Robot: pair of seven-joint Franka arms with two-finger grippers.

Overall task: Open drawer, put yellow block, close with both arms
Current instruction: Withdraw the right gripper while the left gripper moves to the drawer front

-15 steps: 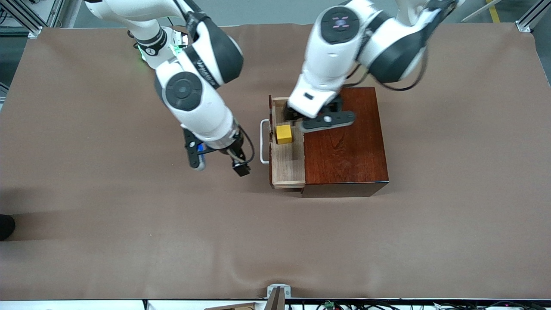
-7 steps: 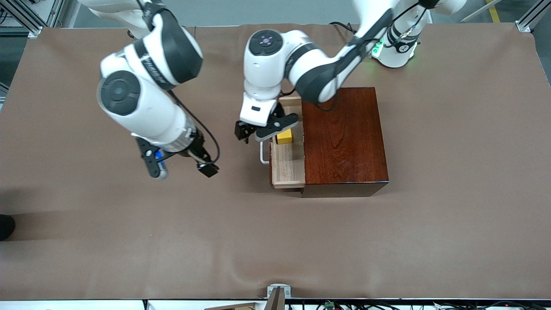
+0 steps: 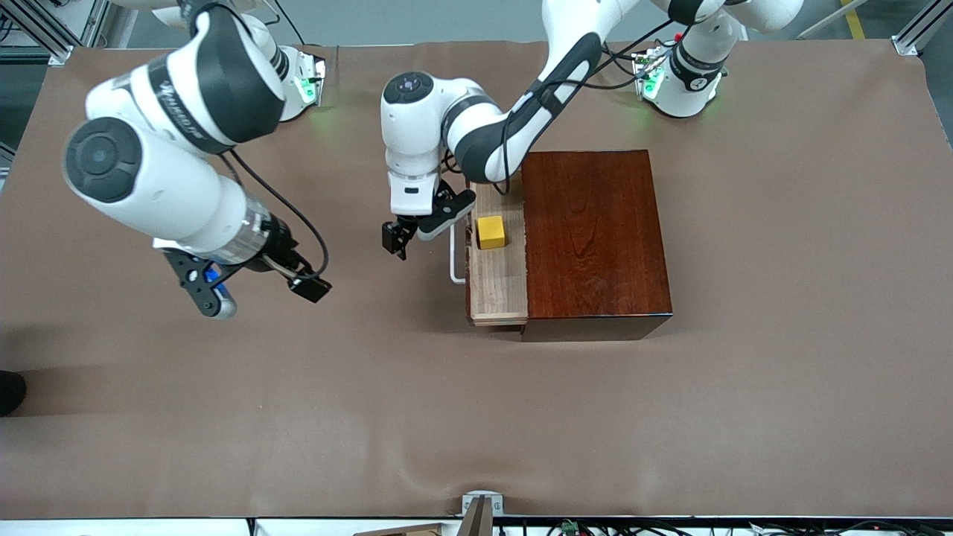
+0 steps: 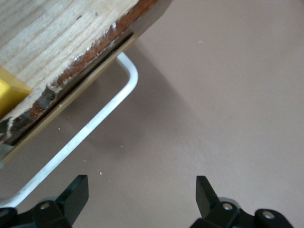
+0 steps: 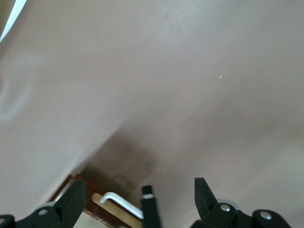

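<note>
Yellow block in open drawer; closing remains. Left gripper wide, 9 o'clock of handle; right gripper wide, empty, waiting.

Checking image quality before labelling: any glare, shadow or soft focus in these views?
Front view: sharp, sheen on the box top, green glow at both bases. Left wrist view: handle casts a soft shadow; drawer edge slightly soft. Right wrist view: cloth blurry, dark shadow near the handle.

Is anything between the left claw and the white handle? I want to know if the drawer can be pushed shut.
Nothing visible: the open left claw hangs over bare brown tabletop beside the white U-shaped handle of the open light-wood drawer.
</note>
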